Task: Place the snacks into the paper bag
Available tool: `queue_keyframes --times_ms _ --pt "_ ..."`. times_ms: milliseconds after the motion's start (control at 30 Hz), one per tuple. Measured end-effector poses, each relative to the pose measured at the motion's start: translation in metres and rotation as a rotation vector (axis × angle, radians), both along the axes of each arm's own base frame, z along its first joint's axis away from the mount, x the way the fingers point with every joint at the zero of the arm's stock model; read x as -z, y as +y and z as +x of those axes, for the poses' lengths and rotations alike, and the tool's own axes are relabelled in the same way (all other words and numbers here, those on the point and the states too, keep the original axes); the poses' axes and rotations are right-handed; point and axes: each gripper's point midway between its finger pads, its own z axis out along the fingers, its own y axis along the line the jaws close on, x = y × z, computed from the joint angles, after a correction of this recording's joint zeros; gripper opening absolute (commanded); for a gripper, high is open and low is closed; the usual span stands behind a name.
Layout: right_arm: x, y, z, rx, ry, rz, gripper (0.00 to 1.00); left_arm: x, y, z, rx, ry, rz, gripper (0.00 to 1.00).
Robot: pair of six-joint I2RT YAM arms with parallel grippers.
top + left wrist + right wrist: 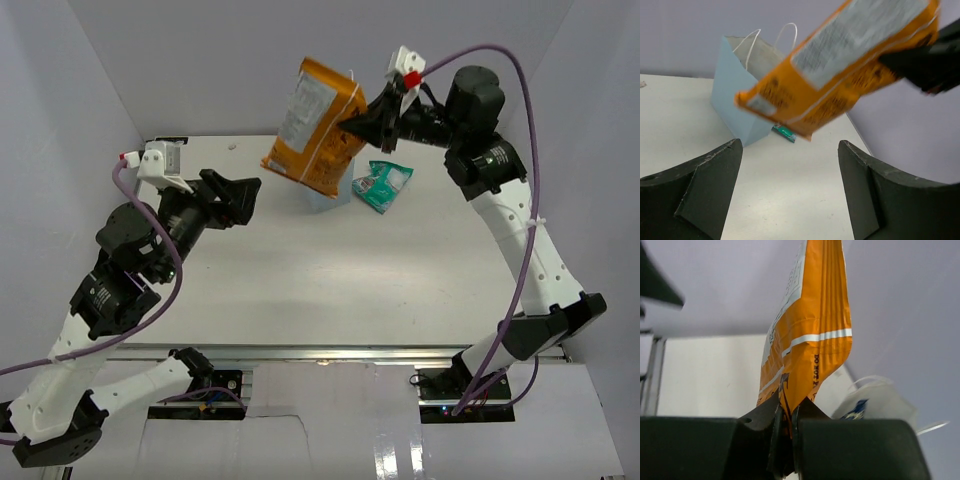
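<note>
My right gripper is shut on one edge of the large orange chip bag and holds it high in the air, tilted, above the pale blue paper bag, which the chip bag mostly hides. In the right wrist view the jaws pinch the orange bag; the paper bag's white inside shows blurred below, with something dark blue in it. The left wrist view shows the paper bag upright and the chip bag over it. My left gripper is open and empty, left of the bag.
A teal pouch lies on the table right of the paper bag, and it also shows in the left wrist view. Pale walls enclose the table on the left, the back and the right. My left gripper's fingers hover over bare tabletop.
</note>
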Motion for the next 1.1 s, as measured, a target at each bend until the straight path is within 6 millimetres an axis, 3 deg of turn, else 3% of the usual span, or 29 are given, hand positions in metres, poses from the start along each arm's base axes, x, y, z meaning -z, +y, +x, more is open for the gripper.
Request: queue_keyframes --times_ms 100,200,300,400,600,767,967,1100 --pt "-0.061 -0.004 0.026 0.089 -0.040 0.120 0.08 0.017 0.009 -0.004 -0.024 0.020 -0.002 0.88" --pt "-0.105 -0.009 0.049 0.171 -0.098 0.225 0.08 0.033 0.014 -0.007 -0.039 0.044 -0.002 0.88" --pt "-0.127 -0.014 0.071 0.258 -0.146 0.303 0.08 0.047 0.019 -0.010 -0.053 0.071 -0.008 0.88" --pt "-0.132 -0.016 0.098 0.337 -0.182 0.347 0.08 0.057 0.025 -0.015 -0.063 0.094 -0.018 0.88" --pt "-0.109 -0.015 0.158 0.483 -0.208 0.360 0.08 0.070 0.034 -0.023 -0.081 0.121 -0.048 0.87" --pt "-0.072 -0.016 0.197 0.590 -0.195 0.314 0.08 0.086 0.036 -0.025 -0.087 0.157 -0.057 0.87" --pt "-0.028 -0.015 0.217 0.635 -0.158 0.240 0.08 0.107 0.036 -0.028 -0.091 0.204 -0.064 0.87" --pt "0.018 -0.013 0.224 0.643 -0.109 0.164 0.08 0.115 0.037 -0.030 -0.093 0.223 -0.076 0.87"
